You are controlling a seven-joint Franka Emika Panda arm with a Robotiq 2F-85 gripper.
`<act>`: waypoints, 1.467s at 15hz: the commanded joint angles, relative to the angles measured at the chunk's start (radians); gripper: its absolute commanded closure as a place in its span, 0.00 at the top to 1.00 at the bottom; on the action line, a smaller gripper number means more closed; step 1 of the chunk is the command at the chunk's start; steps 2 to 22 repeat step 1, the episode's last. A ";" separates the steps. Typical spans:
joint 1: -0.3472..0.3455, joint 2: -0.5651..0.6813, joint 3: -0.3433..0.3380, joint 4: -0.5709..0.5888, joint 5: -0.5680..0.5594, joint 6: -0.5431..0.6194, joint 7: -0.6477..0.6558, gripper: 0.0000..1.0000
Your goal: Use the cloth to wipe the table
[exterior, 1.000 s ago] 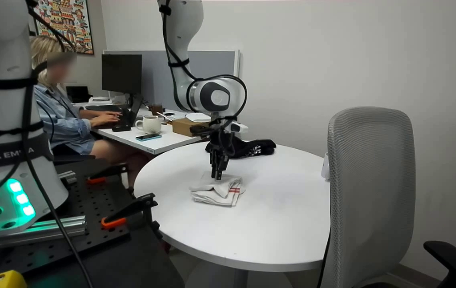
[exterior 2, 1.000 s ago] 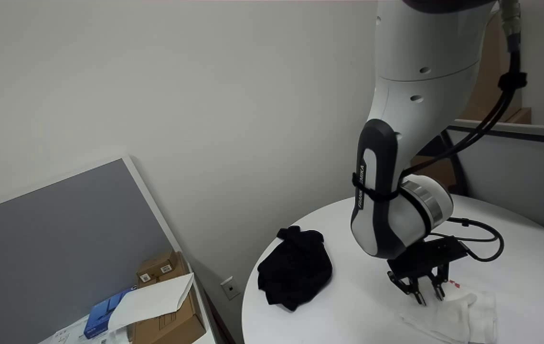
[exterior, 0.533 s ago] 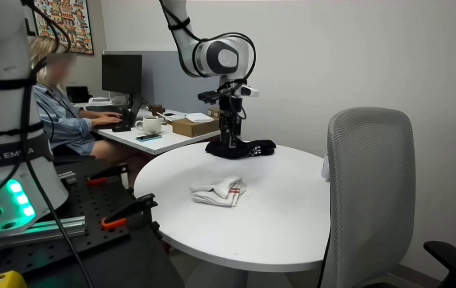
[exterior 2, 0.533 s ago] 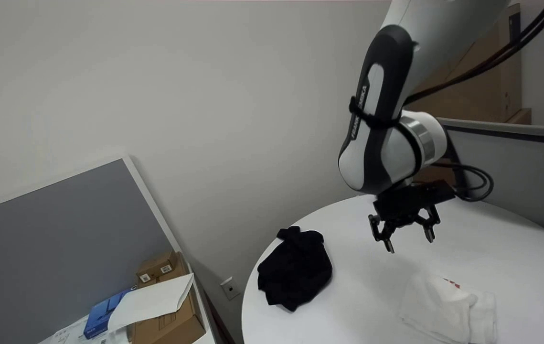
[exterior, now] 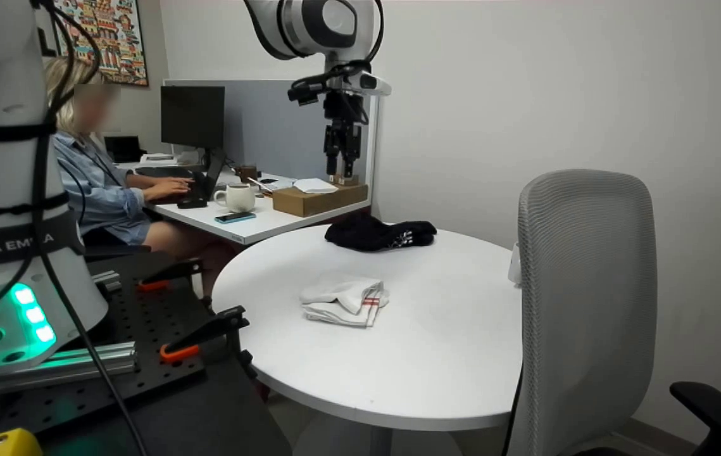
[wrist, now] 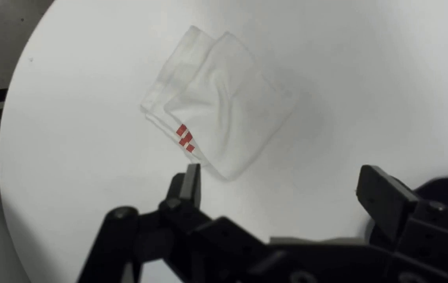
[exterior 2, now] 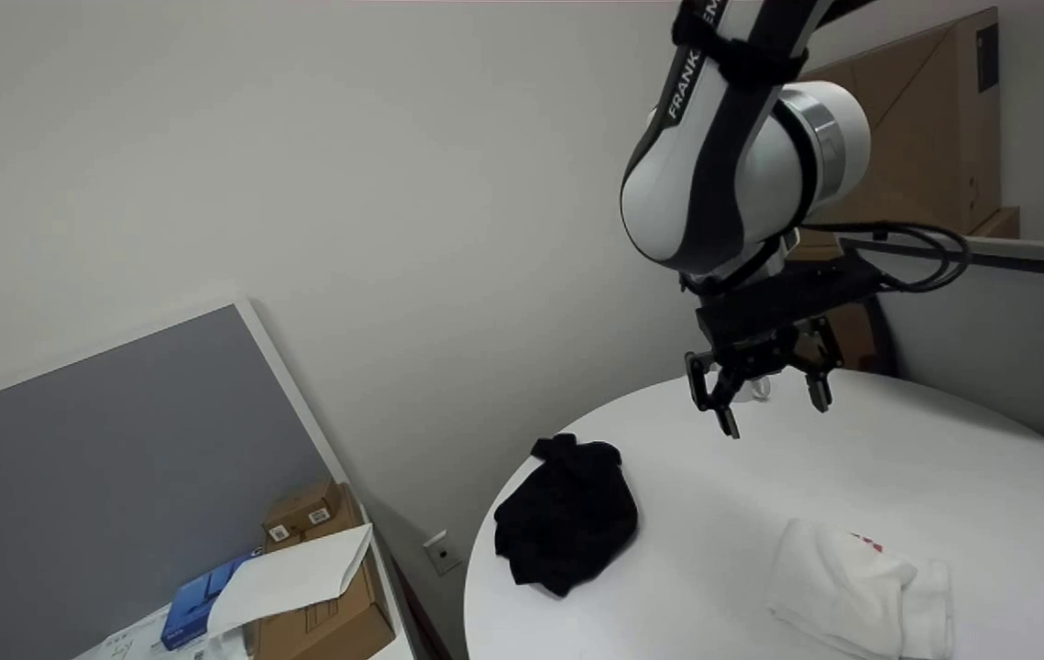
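Observation:
A folded white cloth [exterior: 341, 303] with red stripes lies on the round white table [exterior: 436, 361], one corner flopped over its top. It shows in both exterior views and sits in the upper middle of the wrist view, where the cloth [wrist: 224, 106] is seen whole. High above the tabletop hangs my gripper [exterior 2: 775, 420], well apart from the cloth. Its fingers are spread wide in the wrist view, and between the fingertips of the gripper [wrist: 281, 168] there is only air, with bare table below.
A crumpled black fabric item [exterior 2: 567, 518] lies on the table near its edge. A grey mesh chair [exterior: 588, 304] stands against the table. Behind is a desk with a cardboard box [exterior: 309, 199], a mug [exterior: 237, 197] and a seated person [exterior: 104, 183].
My gripper has risen from the cloth to well above the table, and its fingers have spread from partly apart to wide. The cloth has stayed in place on the table.

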 commanded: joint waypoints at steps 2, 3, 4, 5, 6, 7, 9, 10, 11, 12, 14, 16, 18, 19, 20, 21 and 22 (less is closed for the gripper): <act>-0.042 -0.010 0.046 -0.007 -0.002 -0.003 0.006 1.00; -0.042 -0.010 0.046 -0.007 -0.002 -0.003 0.006 1.00; -0.042 -0.010 0.046 -0.007 -0.002 -0.003 0.006 1.00; -0.042 -0.010 0.046 -0.007 -0.002 -0.003 0.006 1.00; -0.042 -0.010 0.046 -0.007 -0.002 -0.003 0.006 1.00; -0.042 -0.010 0.046 -0.007 -0.002 -0.003 0.006 1.00; -0.042 -0.010 0.046 -0.007 -0.002 -0.003 0.006 1.00; -0.042 -0.010 0.046 -0.007 -0.002 -0.003 0.006 1.00; -0.042 -0.010 0.046 -0.007 -0.002 -0.003 0.006 1.00; -0.042 -0.010 0.046 -0.007 -0.002 -0.003 0.006 1.00; -0.042 -0.010 0.046 -0.007 -0.002 -0.003 0.006 1.00; -0.042 -0.010 0.046 -0.007 -0.002 -0.003 0.006 1.00; -0.042 -0.010 0.046 -0.007 -0.002 -0.003 0.006 1.00; -0.042 -0.010 0.046 -0.007 -0.002 -0.003 0.006 1.00; -0.042 -0.010 0.046 -0.007 -0.002 -0.003 0.006 1.00; -0.042 -0.010 0.046 -0.007 -0.002 -0.003 0.006 1.00; -0.042 -0.010 0.046 -0.007 -0.002 -0.003 0.006 1.00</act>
